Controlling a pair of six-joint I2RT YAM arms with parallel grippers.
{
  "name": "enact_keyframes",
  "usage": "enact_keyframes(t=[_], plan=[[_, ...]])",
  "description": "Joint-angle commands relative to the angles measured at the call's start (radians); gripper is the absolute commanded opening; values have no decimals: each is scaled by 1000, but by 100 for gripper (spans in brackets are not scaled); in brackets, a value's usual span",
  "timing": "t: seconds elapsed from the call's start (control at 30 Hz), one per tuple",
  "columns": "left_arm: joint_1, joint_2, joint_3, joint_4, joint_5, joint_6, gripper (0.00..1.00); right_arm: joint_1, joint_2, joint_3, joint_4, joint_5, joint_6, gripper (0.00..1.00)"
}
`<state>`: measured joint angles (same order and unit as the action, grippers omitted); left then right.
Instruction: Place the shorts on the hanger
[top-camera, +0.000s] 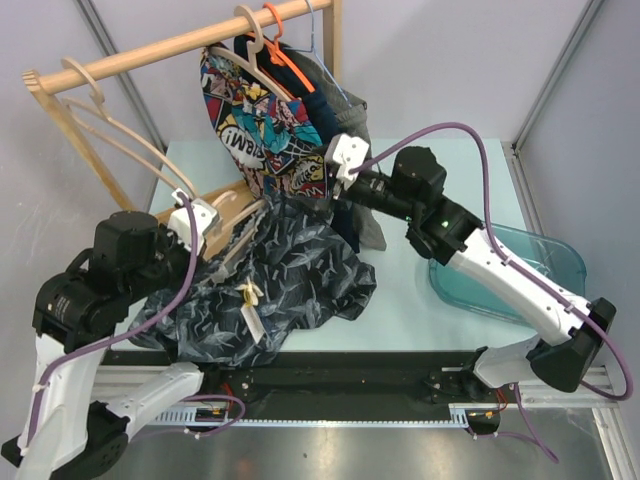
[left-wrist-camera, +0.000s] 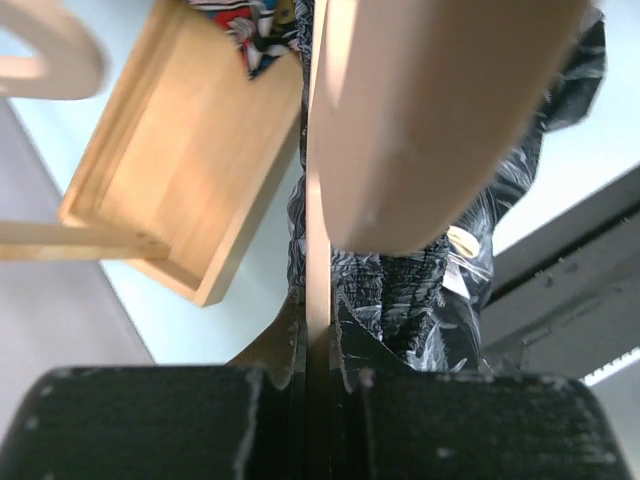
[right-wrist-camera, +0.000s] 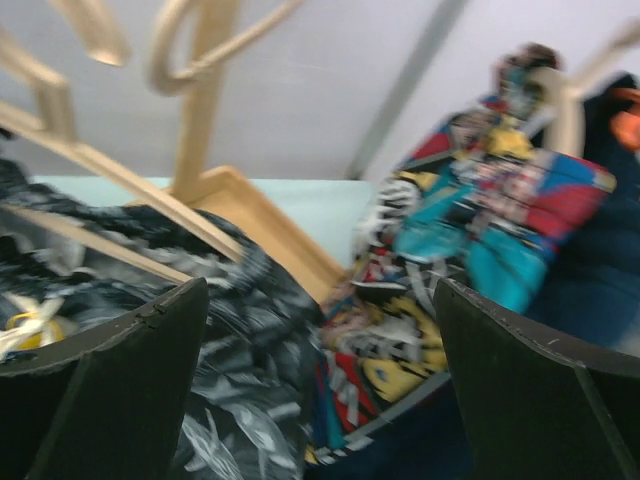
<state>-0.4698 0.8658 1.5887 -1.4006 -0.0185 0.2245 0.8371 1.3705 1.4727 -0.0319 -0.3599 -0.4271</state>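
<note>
- The left claw (left-wrist-camera: 318, 378) is clamped shut on a thin pale wooden bar of the hanger (left-wrist-camera: 318, 280), which runs straight up between its black fingers (left-wrist-camera: 150, 425).
- In the left wrist view a broad curved arm of the same hanger fills the upper right, too close and blurred to show detail.
- The shorts (top-camera: 290, 270) hang from the hanger above the worktop (top-camera: 400, 310), by its near edge and left of the middle. Their upper folds rise against the hanger at the left claw (top-camera: 205, 215).
- A white paper tag (top-camera: 252, 312) lies on the shorts near the worktop's near edge.
- How far the hanger reaches inside the fabric cannot be told from these views.
- The right claw (top-camera: 337, 172) is spread wide and holds nothing. It hangs above the middle of the worktop, just beside the comic-print shorts (top-camera: 262, 120).
- In the right wrist view its two dark fingers (right-wrist-camera: 110, 390) frame the marbled shorts on the left and the comic print on the right.
- The comic-print shorts hang from the wooden rail (top-camera: 170, 45) over the far edge, with an orange hanger (top-camera: 285, 48) alongside.
- Spare wooden hangers (top-camera: 110, 125) hang at the rail's left end.
- A teal tub (top-camera: 520, 270) sits at the right edge.
</note>
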Motion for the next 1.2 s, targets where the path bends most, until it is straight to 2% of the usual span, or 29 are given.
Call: enact_keyframes(t=[0.0,0.17,0.33,0.5,0.73,0.83,1.0,1.17], plan=[[3,28,112,8,-126,-83,0,-16,36,32,23,105,48,96],[17,107,185,-9,-136,-215,0,-23,169,63,142,177,82,86],[17,174,275,32,-172,-328,0,-30,262,124,153,197,125,82],[17,239,370,78,-161,-401,0,-32,361,196,184,197,155,71],[16,208,329,244,-75,-545,0,-32,467,313,188,184,249,70],[17,199,277,301,-95,-617,0,-30,489,342,179,161,251,70],[25,217,214,241,-280,-663,0,-41,487,344,170,182,252,70],[94,171,188,213,-348,-675,0,-72,444,308,161,191,274,72]])
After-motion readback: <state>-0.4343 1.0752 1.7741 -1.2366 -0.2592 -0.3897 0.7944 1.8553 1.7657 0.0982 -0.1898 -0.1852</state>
